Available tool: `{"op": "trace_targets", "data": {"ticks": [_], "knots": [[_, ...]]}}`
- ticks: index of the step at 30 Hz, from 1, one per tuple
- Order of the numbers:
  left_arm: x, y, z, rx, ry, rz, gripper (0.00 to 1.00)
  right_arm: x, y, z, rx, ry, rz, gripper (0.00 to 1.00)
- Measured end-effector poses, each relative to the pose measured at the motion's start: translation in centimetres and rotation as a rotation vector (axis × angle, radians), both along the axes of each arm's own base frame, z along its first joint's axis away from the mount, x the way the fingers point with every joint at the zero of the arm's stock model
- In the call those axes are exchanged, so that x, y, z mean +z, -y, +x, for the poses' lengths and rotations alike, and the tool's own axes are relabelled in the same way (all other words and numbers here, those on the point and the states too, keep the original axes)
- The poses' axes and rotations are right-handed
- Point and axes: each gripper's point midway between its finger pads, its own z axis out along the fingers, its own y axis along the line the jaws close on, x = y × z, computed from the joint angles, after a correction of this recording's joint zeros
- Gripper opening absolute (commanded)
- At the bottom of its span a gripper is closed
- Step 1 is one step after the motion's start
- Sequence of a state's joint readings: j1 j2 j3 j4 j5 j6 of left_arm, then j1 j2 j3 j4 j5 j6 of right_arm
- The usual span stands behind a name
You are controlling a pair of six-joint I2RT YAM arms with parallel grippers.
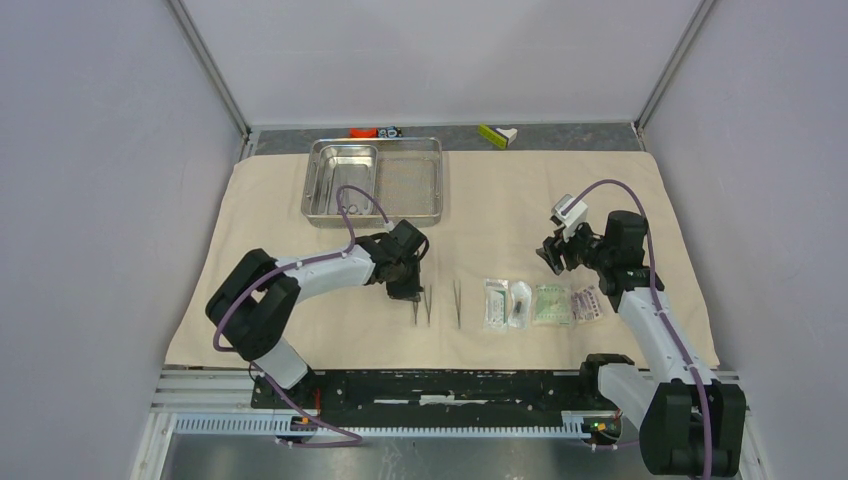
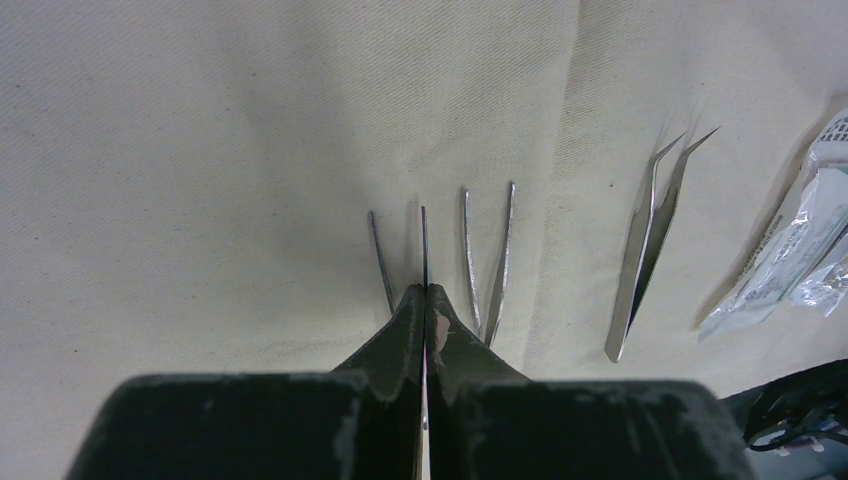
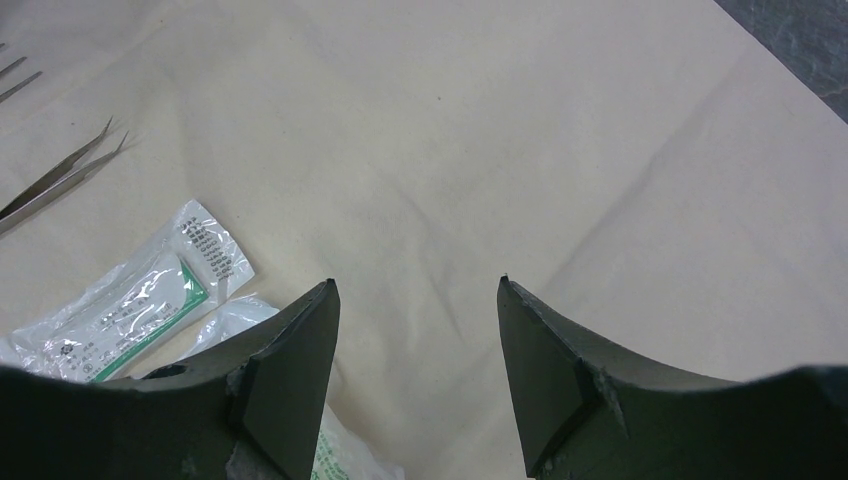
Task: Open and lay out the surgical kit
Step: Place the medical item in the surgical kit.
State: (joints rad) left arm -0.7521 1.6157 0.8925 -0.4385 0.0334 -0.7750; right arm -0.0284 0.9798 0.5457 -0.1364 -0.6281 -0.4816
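Left end effector [image 2: 426,295] pinched shut on thin forceps [image 2: 424,250] over cloth wrap [image 2: 200,150]. Lower flat, parallel to neighbouring pair [image 2: 470,255], then release gently. Right end effector [image 3: 418,300] spread, empty.

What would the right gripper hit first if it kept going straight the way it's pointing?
Most likely the bare beige cloth; the sealed packets lie off to the side of the open right gripper. Depth is unclear.

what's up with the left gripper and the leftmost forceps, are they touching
Touching. The left wrist view shows the left gripper shut on the leftmost forceps, one thin metal arm running out from between its fingertips.
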Motion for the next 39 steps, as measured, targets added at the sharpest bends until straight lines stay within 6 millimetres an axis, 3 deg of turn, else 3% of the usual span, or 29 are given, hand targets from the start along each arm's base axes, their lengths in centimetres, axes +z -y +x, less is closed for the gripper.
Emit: {"op": "trace_targets", "data": {"ticks": [22, 39], "knots": [[-0.24, 0.31, -0.33, 0.003, -0.014, -0.023, 0.05, -0.03, 0.00, 0.00, 0.009, 0.006, -0.007, 0.66], [-0.18, 0.45, -0.33, 0.001, -0.015, -0.030, 0.17, 0.02, -0.06, -0.05, 0.015, 0.006, -0.001, 0.66]]}}
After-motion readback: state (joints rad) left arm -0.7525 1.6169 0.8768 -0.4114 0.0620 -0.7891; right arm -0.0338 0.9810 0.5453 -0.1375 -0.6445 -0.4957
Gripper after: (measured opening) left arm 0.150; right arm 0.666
